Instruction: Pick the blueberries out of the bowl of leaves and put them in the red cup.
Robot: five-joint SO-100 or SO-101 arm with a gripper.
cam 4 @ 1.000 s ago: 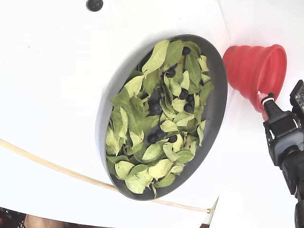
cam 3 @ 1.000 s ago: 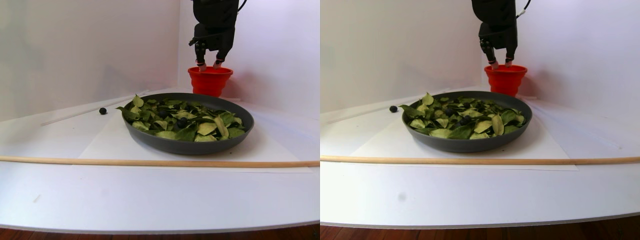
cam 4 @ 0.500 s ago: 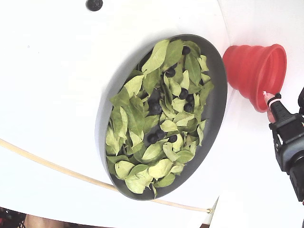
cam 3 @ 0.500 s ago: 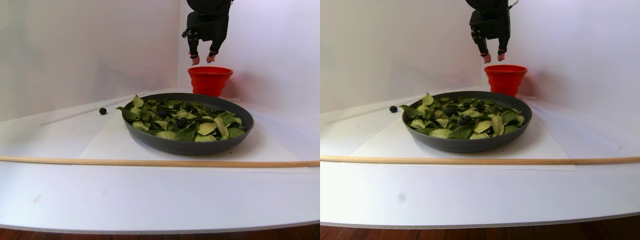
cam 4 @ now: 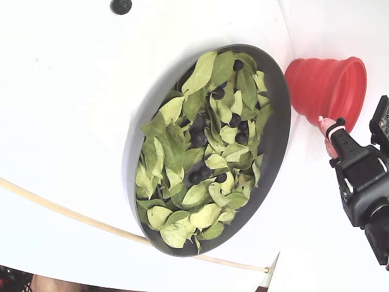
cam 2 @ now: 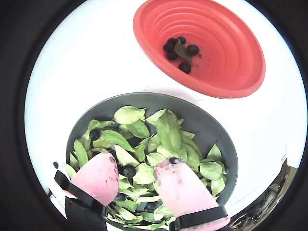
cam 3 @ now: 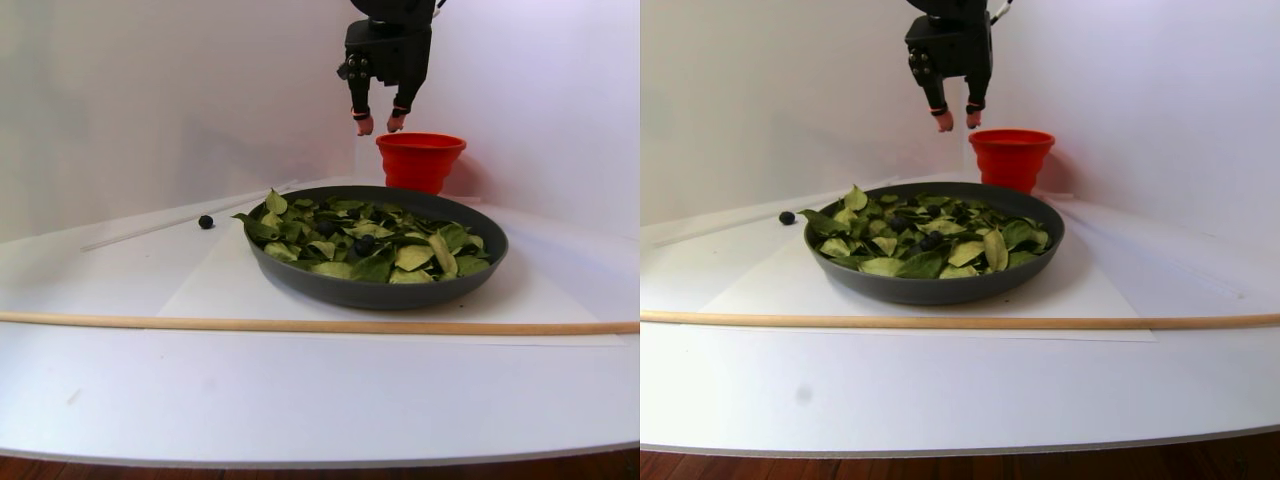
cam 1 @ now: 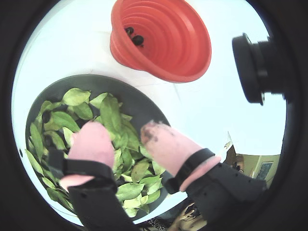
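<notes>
My gripper (cam 3: 378, 124) hangs open and empty in the air, just left of the red cup (cam 3: 420, 160) and above the far rim of the dark grey bowl of leaves (cam 3: 380, 293) in the stereo pair view. Both wrist views look down between the pink fingertips at the leaves: gripper (cam 2: 137, 166), gripper (cam 1: 122, 132). Several blueberries (cam 2: 192, 49) and a bit of leaf lie inside the red cup (cam 2: 231, 53). More blueberries (cam 4: 199, 139) sit among the leaves in the bowl (cam 4: 281, 121), one (cam 2: 128, 171) showing between my fingers.
A dark berry-like ball (cam 3: 205, 221) lies on the white table left of the bowl. A long wooden rod (cam 3: 300, 324) runs across the table in front of the bowl. White walls stand close behind the cup.
My gripper has moved away from the cup's rim and shifted left in the stereo pair view, toward the bowl's far edge. It has stayed open.
</notes>
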